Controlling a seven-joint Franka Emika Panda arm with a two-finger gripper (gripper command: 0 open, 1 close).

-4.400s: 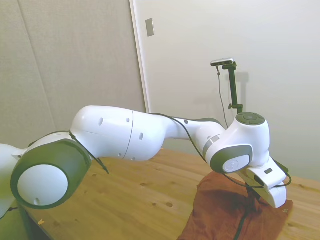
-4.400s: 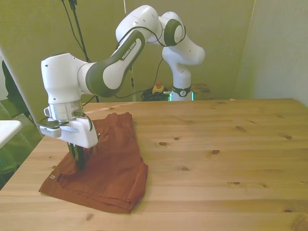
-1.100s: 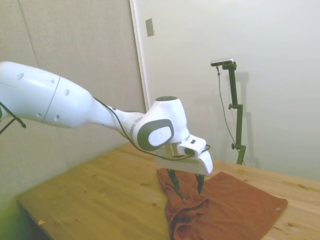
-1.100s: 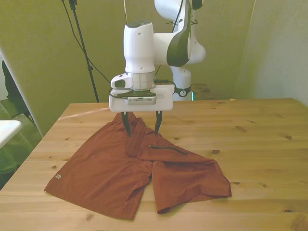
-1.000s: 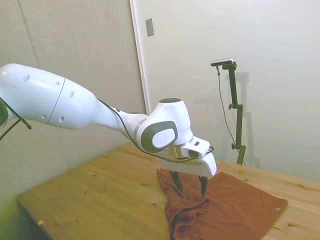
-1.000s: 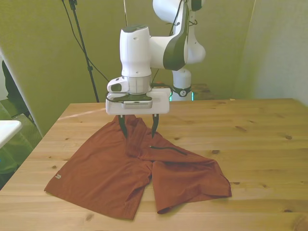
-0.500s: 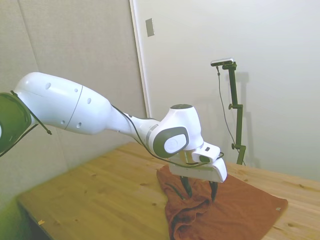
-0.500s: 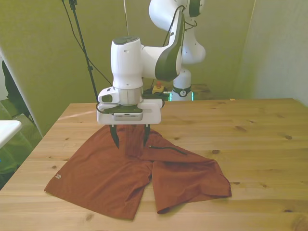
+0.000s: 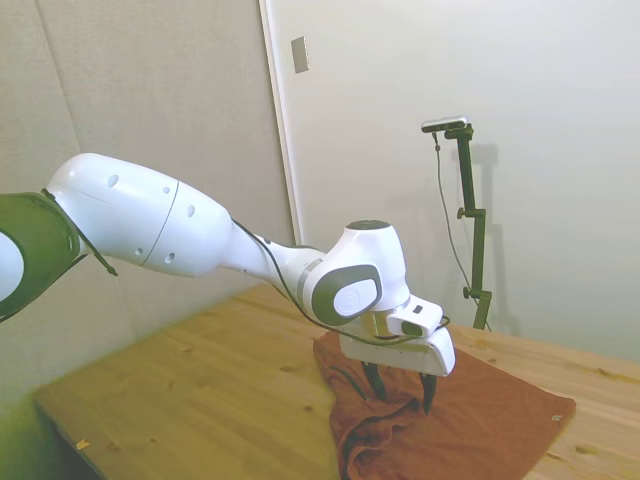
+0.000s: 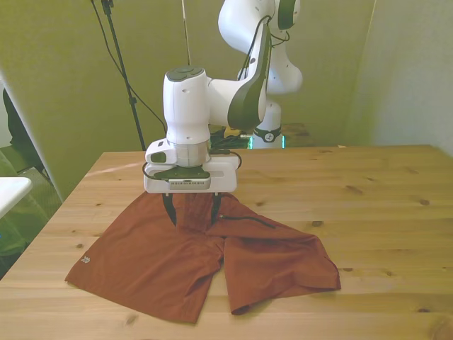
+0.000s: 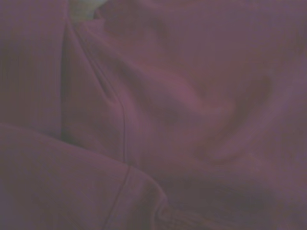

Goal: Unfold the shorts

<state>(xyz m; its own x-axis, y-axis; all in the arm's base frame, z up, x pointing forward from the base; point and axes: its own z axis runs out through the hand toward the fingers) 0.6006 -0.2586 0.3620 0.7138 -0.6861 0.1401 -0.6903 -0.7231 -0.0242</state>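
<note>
- The pincer stands spread wide, gripping nothing.
- The shorts lie on the worktop, bunched waistband directly beneath it.
- Closing there may pinch both layers, dragging the shorts.

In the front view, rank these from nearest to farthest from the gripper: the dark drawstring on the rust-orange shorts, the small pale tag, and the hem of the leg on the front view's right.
1. The dark drawstring, just toward the front view's right of the gripper.
2. The small pale tag, at the hem corner on the front view's left.
3. The hem of the leg on the front view's right, on the rust-orange shorts.
</note>
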